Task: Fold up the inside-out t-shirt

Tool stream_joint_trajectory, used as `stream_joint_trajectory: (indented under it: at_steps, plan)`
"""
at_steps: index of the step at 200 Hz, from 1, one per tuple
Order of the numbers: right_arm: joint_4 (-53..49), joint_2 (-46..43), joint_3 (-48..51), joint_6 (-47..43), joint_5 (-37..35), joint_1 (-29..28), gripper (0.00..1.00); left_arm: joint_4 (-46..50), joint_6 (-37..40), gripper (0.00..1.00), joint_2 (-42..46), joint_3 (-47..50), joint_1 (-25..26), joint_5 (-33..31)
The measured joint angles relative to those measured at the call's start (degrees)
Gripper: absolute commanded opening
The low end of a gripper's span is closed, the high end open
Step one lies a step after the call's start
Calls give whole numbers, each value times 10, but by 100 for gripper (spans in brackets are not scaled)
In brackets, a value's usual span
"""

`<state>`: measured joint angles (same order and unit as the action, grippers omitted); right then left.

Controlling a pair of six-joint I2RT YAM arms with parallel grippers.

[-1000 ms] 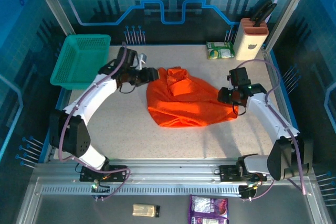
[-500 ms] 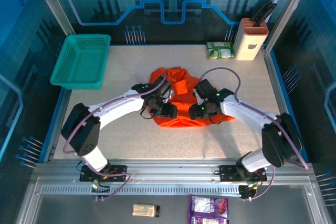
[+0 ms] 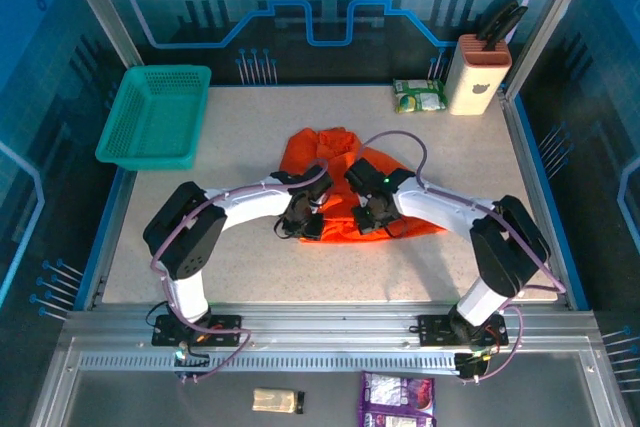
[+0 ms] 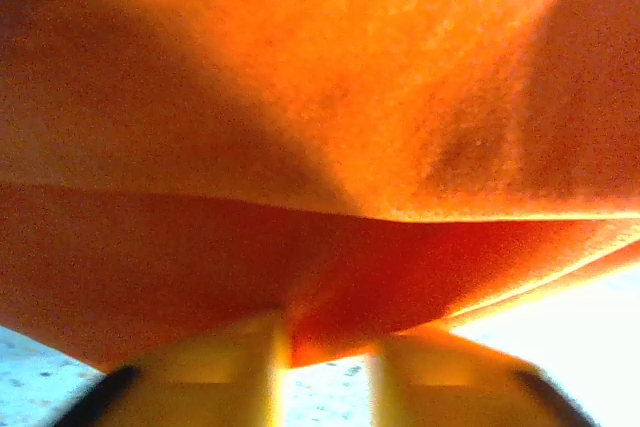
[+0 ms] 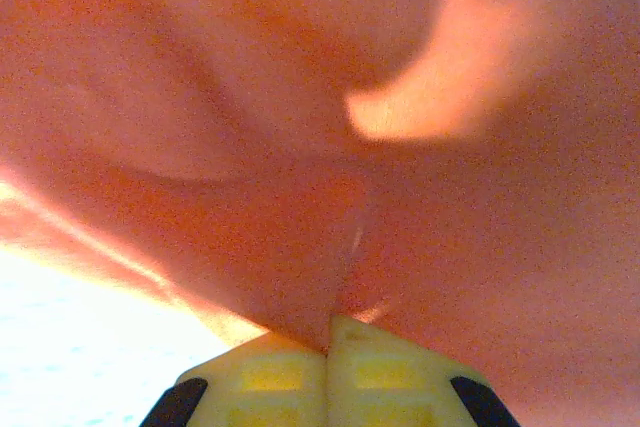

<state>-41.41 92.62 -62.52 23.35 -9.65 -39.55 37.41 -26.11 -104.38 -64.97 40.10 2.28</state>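
Observation:
The inside-out t-shirt (image 3: 335, 162) lies crumpled in a bright orange-red heap at the middle of the table. Both grippers sit side by side at its near edge. My left gripper (image 3: 308, 225) is at the near-left part of the hem. In the left wrist view its yellow fingers (image 4: 235, 367) stand a narrow gap apart, with the shirt (image 4: 330, 97) at the tips (image 4: 330, 332) but not yet caught. My right gripper (image 3: 368, 222) is just to its right. In the right wrist view that gripper (image 5: 328, 322) has its fingers pressed together on a pinch of the shirt (image 5: 250, 97).
A teal mesh basket (image 3: 155, 115) stands at the back left. A green packet (image 3: 419, 95) and a beige block with black handles (image 3: 477, 74) are at the back right. Bare speckled table (image 3: 240, 267) lies in front of the shirt.
Both arms swung in from the shirt's left and right sides to its near edge. The right gripper closed on the cloth there; the left is still closing.

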Motion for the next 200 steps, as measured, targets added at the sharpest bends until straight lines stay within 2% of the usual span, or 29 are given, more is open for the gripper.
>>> stream_joint_trajectory:
  at_steps: [21,58,78,105,123,158,176,200]
  plan:
    - [-17,-37,-46,0,13,-2,0,1,-2,0,29,28,-2,-37]
    - [-25,-91,-120,-5,57,15,0,16,-9,0,162,69,-35,-86]
    - [-23,-92,-145,-11,91,59,0,20,-8,0,233,70,-66,-103]
    - [-13,-45,-175,-15,142,136,0,17,2,0,287,70,-109,-84]
    - [-7,14,-200,-16,163,168,15,5,12,0,286,70,-136,-43]
    - [-20,127,-237,-24,116,187,26,-9,23,0,219,63,-166,28]
    - [-29,127,-227,-28,85,182,33,-16,23,0,174,45,-166,54]
    - [-25,75,-179,-30,34,158,41,-29,23,0,146,30,-166,75]
